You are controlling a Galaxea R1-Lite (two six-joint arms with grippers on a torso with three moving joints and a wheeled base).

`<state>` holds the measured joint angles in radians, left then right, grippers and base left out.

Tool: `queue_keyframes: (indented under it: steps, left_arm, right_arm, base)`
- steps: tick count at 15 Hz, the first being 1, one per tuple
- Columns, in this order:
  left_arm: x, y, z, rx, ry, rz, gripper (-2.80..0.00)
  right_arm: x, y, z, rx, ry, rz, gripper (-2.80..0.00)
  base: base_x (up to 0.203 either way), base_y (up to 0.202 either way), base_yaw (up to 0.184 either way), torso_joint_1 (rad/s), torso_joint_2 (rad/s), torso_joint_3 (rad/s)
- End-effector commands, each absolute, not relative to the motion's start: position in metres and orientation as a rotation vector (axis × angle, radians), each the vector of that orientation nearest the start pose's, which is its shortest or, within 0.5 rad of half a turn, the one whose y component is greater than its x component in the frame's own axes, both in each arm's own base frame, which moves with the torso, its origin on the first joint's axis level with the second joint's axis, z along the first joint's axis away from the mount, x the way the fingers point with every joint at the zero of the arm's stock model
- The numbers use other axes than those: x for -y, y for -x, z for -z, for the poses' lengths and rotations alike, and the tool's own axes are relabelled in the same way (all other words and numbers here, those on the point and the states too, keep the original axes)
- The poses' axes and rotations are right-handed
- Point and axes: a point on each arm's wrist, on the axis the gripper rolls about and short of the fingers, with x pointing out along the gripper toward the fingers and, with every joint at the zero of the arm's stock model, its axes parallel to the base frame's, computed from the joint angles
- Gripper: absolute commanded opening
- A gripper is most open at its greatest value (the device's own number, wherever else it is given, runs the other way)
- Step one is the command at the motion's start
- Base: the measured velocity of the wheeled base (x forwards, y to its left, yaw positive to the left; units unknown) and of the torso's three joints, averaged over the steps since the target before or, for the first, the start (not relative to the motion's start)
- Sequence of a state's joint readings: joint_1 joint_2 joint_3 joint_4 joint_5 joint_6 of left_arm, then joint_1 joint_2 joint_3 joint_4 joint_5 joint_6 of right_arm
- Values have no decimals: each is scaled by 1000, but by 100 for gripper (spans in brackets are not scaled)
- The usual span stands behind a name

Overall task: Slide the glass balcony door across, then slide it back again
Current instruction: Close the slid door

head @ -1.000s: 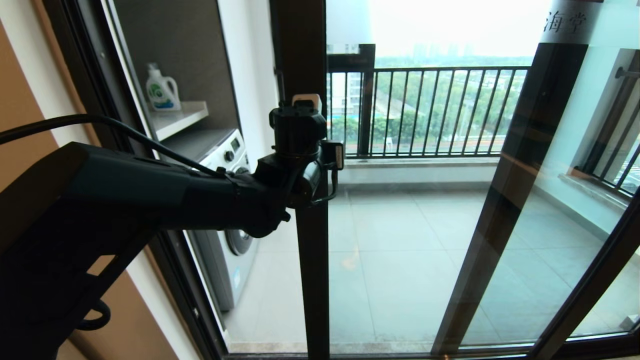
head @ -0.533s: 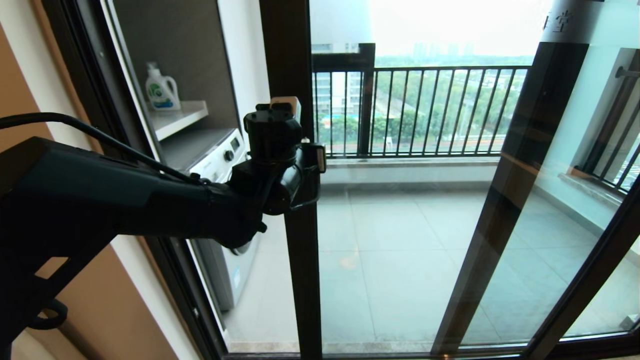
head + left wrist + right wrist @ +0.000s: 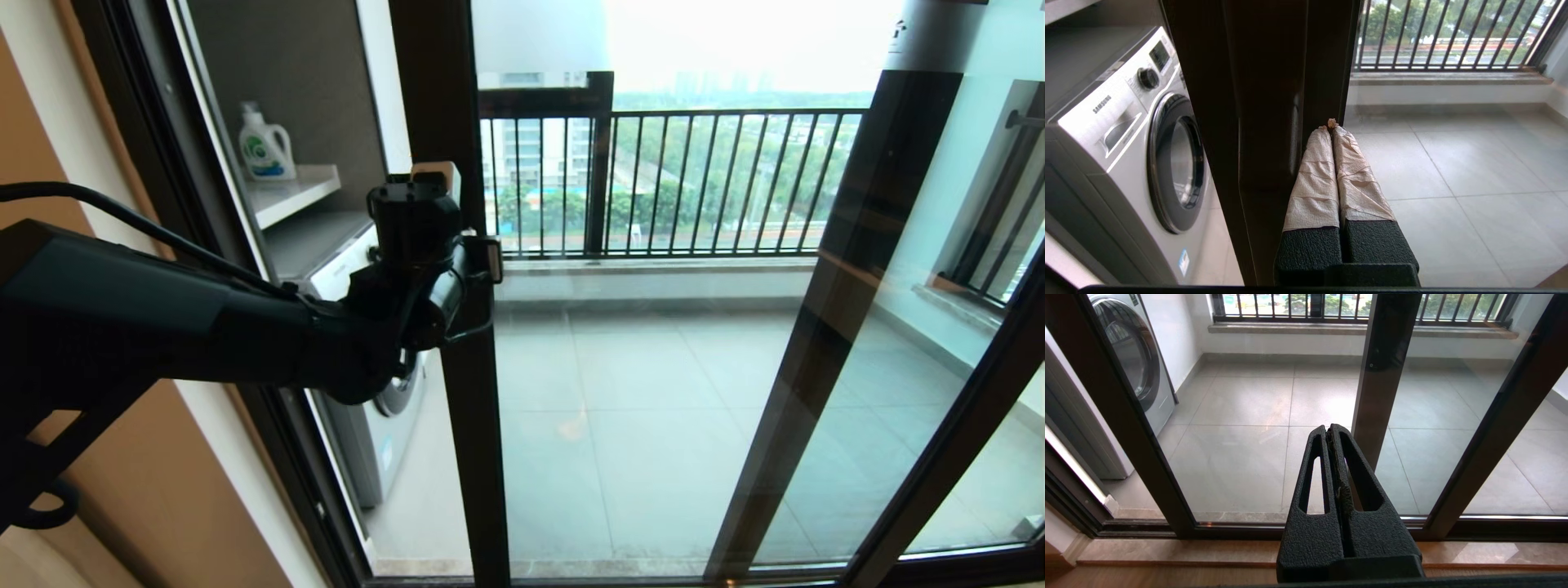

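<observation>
The glass balcony door (image 3: 637,392) is a tall clear pane in a dark frame; its left upright (image 3: 469,425) stands just right of the washing machine. My left gripper (image 3: 435,173) is shut, empty, at chest height. In the left wrist view its tape-wrapped fingers (image 3: 1316,175) lie flat against the glass-side face of that upright (image 3: 1265,122), tips together at the gripper (image 3: 1331,127). I cannot make out the bar handle for certain. My right gripper (image 3: 1329,430) is shut on nothing, held low before the door glass (image 3: 1241,428), out of the head view.
A white washing machine (image 3: 375,408) and a shelf with a detergent bottle (image 3: 265,145) show through the open gap at the left. The fixed outer frame (image 3: 237,269) borders that gap. Another dark upright (image 3: 824,327) slants at the right. A barred railing (image 3: 694,180) closes the balcony.
The door's left upright has slid leftward, narrowing the open gap by the washing machine. My left arm and gripper moved left along with it. The right arm shows no earlier view.
</observation>
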<state>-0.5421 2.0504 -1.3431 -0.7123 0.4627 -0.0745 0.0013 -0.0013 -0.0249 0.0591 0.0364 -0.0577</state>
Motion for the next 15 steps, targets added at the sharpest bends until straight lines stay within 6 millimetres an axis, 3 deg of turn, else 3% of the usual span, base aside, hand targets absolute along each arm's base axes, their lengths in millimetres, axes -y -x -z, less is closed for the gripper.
queue_keyframes:
  steps: [1,9,15]
  left_arm:
    - [198,-369,-210,-1,76,57,-280]
    - [150,-373,-210,-5,73,-31,-280]
    - [126,-369,-209,0,75,-48,-280]
  right_arm:
    - [-1,25,-77,-32,58,-39,-280]
    - [-1,25,-76,-33,56,-39,-280]
    - [-1,25,-77,-33,58,-41,-280]
  base:
    - [0,0,0,0,0,0]
    - [0,0,0,0,0,0]
    - [0,0,0,0,0,0]
